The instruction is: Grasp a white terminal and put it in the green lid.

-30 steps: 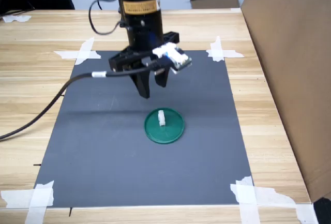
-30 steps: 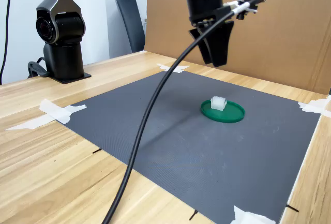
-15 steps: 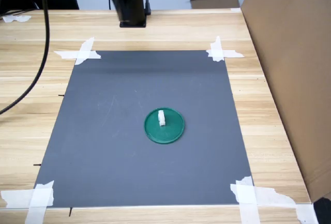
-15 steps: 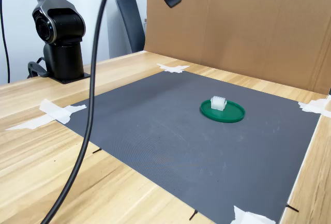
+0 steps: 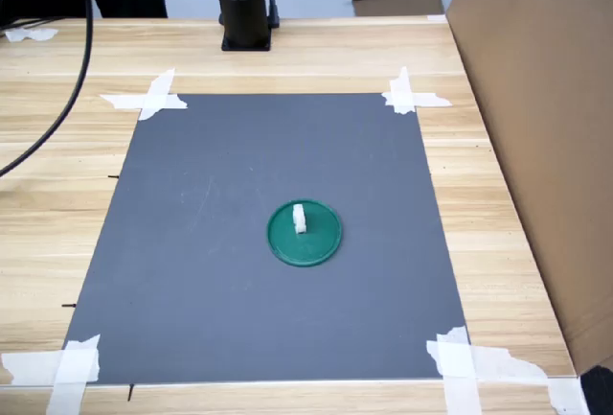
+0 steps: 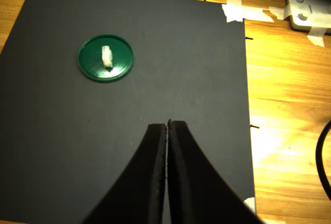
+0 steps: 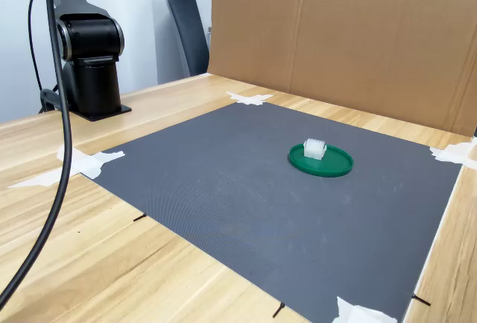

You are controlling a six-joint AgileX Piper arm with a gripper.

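Observation:
The white terminal (image 5: pixel 299 219) stands inside the green lid (image 5: pixel 316 241) near the middle of the dark grey mat. Both exterior views show it, with the white terminal (image 7: pixel 314 148) sitting on the green lid (image 7: pixel 335 164). In the wrist view the white terminal (image 6: pixel 106 57) rests in the green lid (image 6: pixel 120 58), far below and well away from my gripper (image 6: pixel 167 125). Its two black fingers are pressed together with nothing between them. The gripper is high above the mat and out of both exterior views.
The dark grey mat (image 5: pixel 192 242) is taped at its corners onto a wooden table (image 5: pixel 517 242). The arm's black base (image 5: pixel 246 3) stands at the table's far edge. A cardboard wall (image 5: pixel 546 99) rises along the first exterior view's right. A black cable (image 7: pixel 52 151) hangs near the second exterior view's left.
The arm has lifted up and back from above the lid, leaving both exterior views. The terminal and lid have stayed in place.

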